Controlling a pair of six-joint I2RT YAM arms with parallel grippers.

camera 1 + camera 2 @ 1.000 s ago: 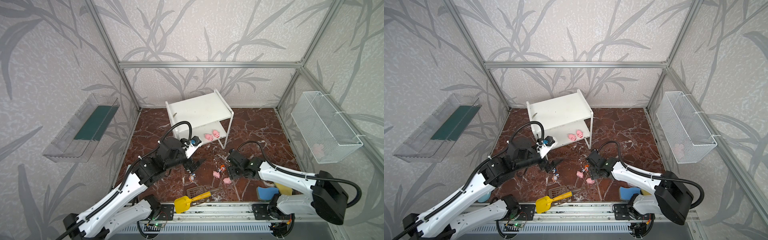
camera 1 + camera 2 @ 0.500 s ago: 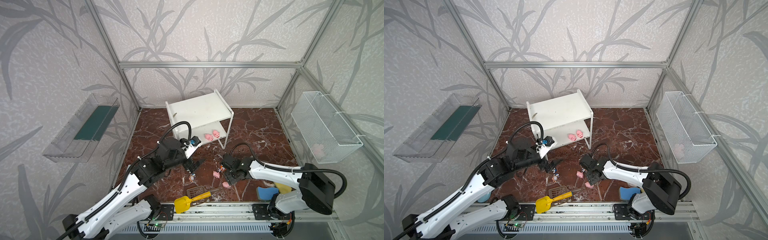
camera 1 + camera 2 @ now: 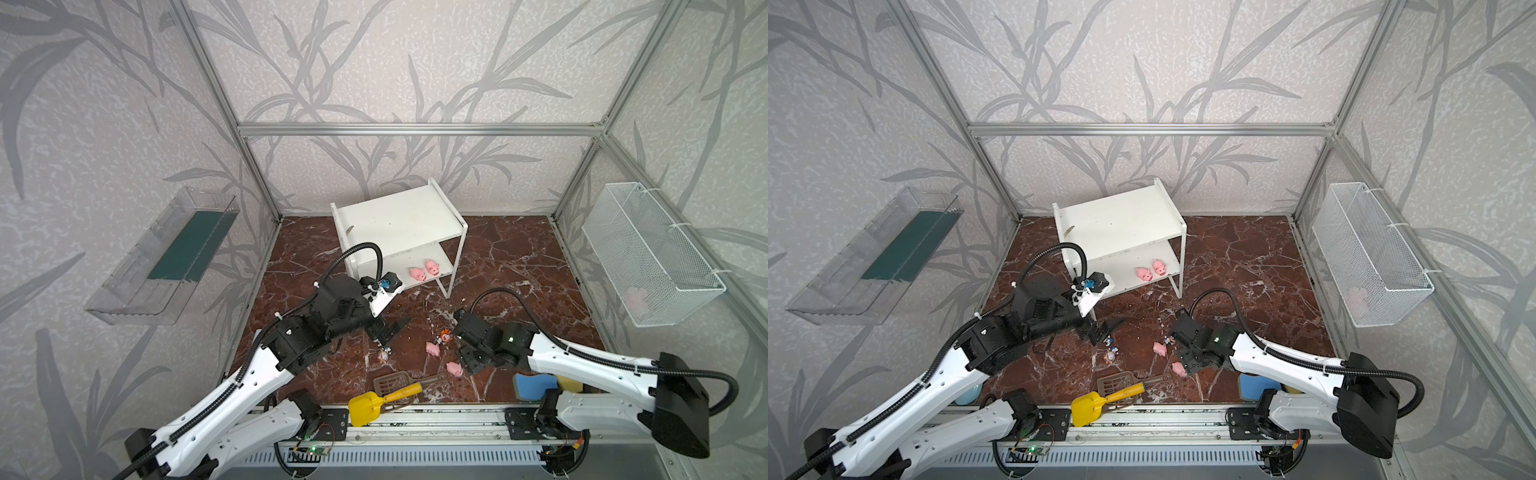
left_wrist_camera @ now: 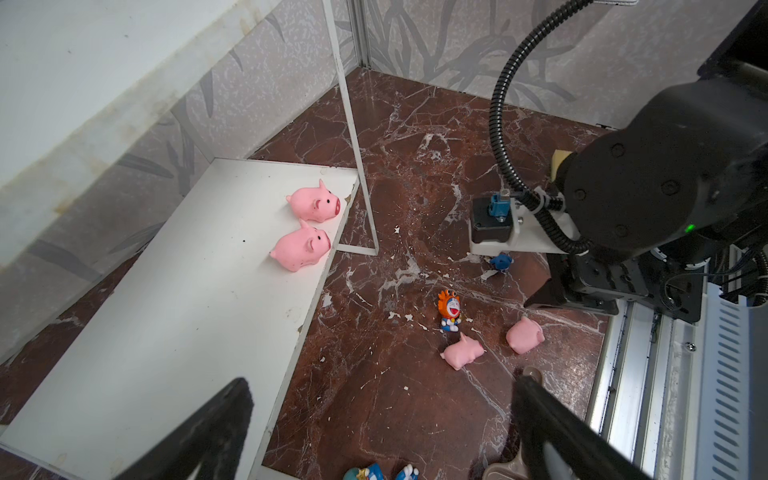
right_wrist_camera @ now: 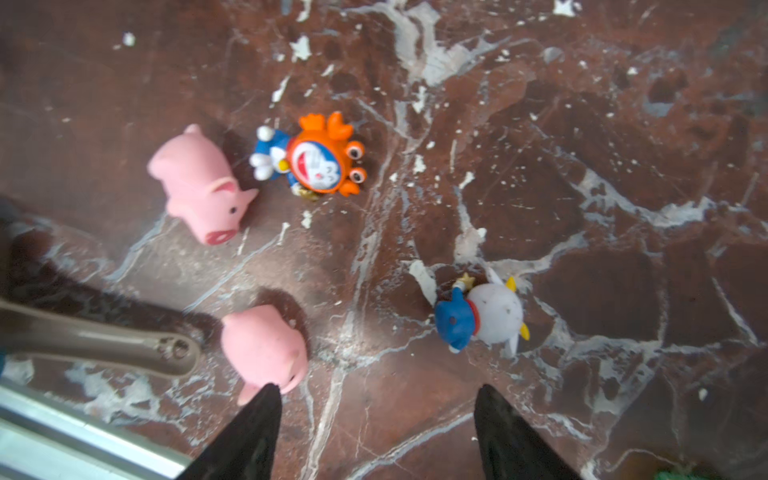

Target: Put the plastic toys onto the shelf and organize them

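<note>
Fingers (image 5: 249,436) of right gripper (image 5: 376,419) apart, empty, low over floor (image 5: 540,187); nearest pig (image 5: 266,349) sits just beside one tip, off-centre. Shift sideways to straddle it before closing. Left gripper (image 4: 374,432) wide open, empty. Farther back: two pigs (image 4: 301,249) already on shelf (image 4: 166,311) lower board.

The table (image 5: 582,187) is showing a glossy, marble-patterned brown surface with white veins and chipped flecks, while the pink pigs (image 5: 199,187) are looking matt, smooth and rubbery. The orange-hooded figurine (image 5: 320,158) is gleaming like hard glossy plastic, and the shelf (image 4: 166,311) is showing matt white boards, scuffed and chipped along the edges. The wire basket (image 3: 648,257) on the right is looking like white-coated metal mesh.
</note>
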